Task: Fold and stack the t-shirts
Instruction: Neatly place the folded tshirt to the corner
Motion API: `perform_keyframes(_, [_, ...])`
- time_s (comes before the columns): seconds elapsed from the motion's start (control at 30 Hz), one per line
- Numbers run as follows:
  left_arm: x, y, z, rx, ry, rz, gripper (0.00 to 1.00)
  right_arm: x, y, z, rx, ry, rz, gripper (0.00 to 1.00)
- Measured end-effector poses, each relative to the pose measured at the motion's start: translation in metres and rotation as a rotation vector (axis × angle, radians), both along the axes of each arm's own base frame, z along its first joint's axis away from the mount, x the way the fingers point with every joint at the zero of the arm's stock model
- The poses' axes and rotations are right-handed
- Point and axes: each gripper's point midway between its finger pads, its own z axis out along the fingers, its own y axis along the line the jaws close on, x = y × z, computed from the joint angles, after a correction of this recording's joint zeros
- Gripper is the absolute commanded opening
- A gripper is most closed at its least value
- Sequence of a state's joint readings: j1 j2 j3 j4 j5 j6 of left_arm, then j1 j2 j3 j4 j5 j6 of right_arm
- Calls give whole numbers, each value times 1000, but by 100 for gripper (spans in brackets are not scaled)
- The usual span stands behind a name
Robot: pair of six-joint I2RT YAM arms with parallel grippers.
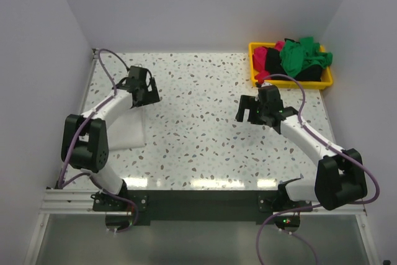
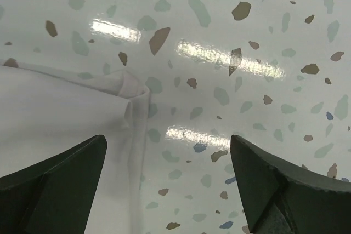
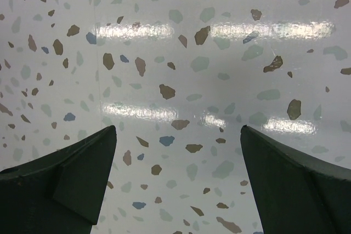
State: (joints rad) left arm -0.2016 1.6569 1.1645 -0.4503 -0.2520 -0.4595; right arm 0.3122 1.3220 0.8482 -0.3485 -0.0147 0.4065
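- Our left gripper [image 1: 141, 91] hangs with its fingers spread wide and empty over a folded corner of the white t-shirt [image 2: 55, 102]. Bare speckled table [image 1: 198, 122] lies open to its right.
- Our right gripper [image 3: 178, 135], equally spread, grips nothing above bare tabletop.
- Beyond it, the green t-shirt [image 1: 304, 57], pink t-shirt [image 1: 265, 53] and black t-shirt [image 1: 273, 64] are heaped in the yellow bin [image 1: 257, 46].
- Our left arm hides part of the white shirt.

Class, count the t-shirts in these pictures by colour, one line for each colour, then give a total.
White t-shirt: 1
Green t-shirt: 1
Pink t-shirt: 1
Black t-shirt: 1
Total: 4, as far as the heap in the yellow bin shows.
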Motion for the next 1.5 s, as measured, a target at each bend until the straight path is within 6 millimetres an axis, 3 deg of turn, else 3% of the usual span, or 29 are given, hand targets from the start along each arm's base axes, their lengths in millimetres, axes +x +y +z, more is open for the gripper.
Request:
perform_keyframes(0.27, [7,-25,-40,-143,6,-42,100,0,-1,0,-6,-1,-5,99])
perform_keyframes(0.47, [-18,-17,-66,-128,49,-16,100,1,-4,-1,-19,-2,-16,99])
perform_keyframes(0.97, [-95,2,-65,-134,68,72,100,1,-4,-1,-19,-2,-16,99])
perform_keyframes(1.17, [-93,0,-36,-158,20,67,100,1,-4,-1,-18,-2,-15,99])
perform_keyframes(1.5, [-49,-13,67,-225,-243,16,100,-7,-7,8,-21,-9,-11,99])
